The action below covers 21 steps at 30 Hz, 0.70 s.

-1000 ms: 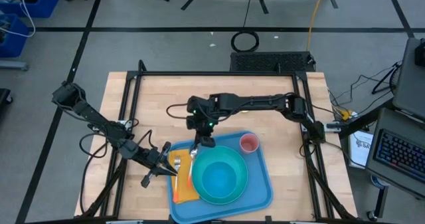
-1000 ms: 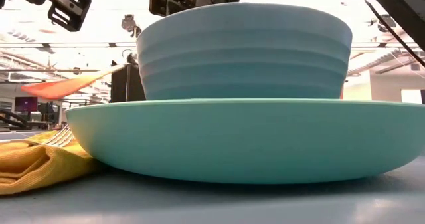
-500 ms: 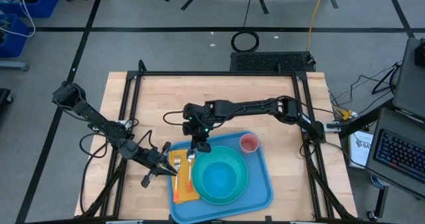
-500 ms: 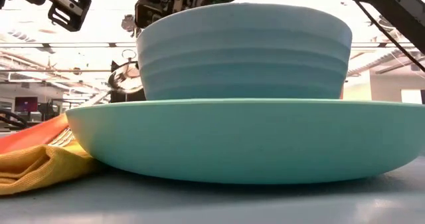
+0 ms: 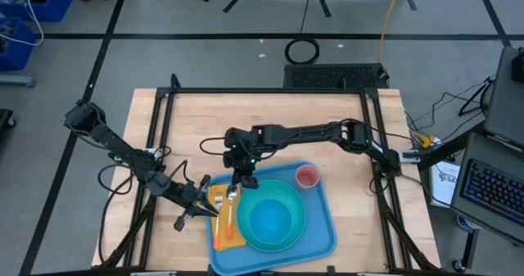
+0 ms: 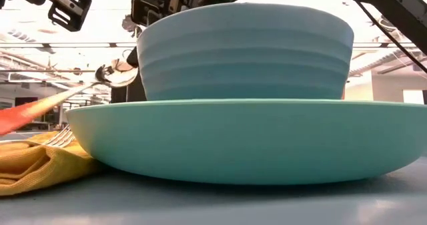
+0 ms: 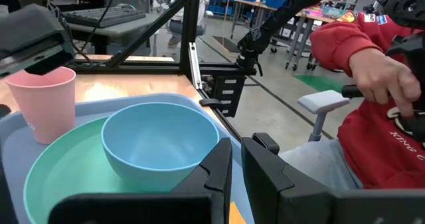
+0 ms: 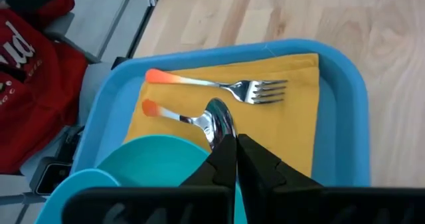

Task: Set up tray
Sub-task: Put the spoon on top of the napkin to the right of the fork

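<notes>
A pale wooden bench point(image 5: 270, 116) stands on a grey floor point(image 5: 205, 59) crossed by dark tape lines. On the far side lie a black mat point(image 5: 334, 75) and a coiled cable point(image 5: 302, 50) — a yellow cord point(image 5: 386, 18) runs past them. A keyboard point(image 5: 491, 190) sits at the right, blue bins point(image 5: 33, 6) at the far left. Beyond the bench, a person in a red top point(image 7: 372, 111) sits near shelving — ceiling lights point(image 6: 53, 41) glow overhead.

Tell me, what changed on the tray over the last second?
The right tool, shut on the spoon, moved with its arm toward the yellow napkin side of the tray, and the spoon's orange handle dipped low toward the napkin, beside the fork. The left tool, bowl, plate and pink cup stayed put.
</notes>
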Each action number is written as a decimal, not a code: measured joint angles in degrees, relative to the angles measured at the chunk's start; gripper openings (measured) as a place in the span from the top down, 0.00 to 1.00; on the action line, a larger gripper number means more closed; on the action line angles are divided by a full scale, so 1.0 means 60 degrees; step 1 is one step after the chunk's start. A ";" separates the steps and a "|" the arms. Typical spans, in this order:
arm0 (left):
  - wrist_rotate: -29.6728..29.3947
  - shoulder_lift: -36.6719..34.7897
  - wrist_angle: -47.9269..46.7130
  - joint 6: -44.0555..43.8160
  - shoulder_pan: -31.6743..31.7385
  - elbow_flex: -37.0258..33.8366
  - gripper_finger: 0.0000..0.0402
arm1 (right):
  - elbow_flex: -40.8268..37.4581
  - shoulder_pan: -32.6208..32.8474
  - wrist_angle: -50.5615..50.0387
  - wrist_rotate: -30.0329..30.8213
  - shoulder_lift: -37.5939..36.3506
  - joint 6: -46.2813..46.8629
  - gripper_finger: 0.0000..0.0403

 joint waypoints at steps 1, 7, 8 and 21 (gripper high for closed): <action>0.0002 0.0000 -0.0001 0.0000 0.0000 0.0000 0.91 | 0.0000 0.0002 0.0040 0.0000 0.0022 0.0014 1.00; 0.0009 0.0000 0.0000 -0.0004 0.0000 -0.0003 0.91 | -0.0004 0.0007 0.0369 -0.0010 0.0120 0.0073 1.00; 0.0009 0.0000 -0.0001 -0.0004 0.0000 -0.0004 0.91 | -0.0004 0.0010 0.0441 -0.0010 0.0127 0.0072 1.00; 0.0009 0.0000 -0.0152 -0.0029 0.0000 -0.0007 0.91 | -0.0332 0.0098 0.1013 -0.0035 0.0141 0.0331 1.00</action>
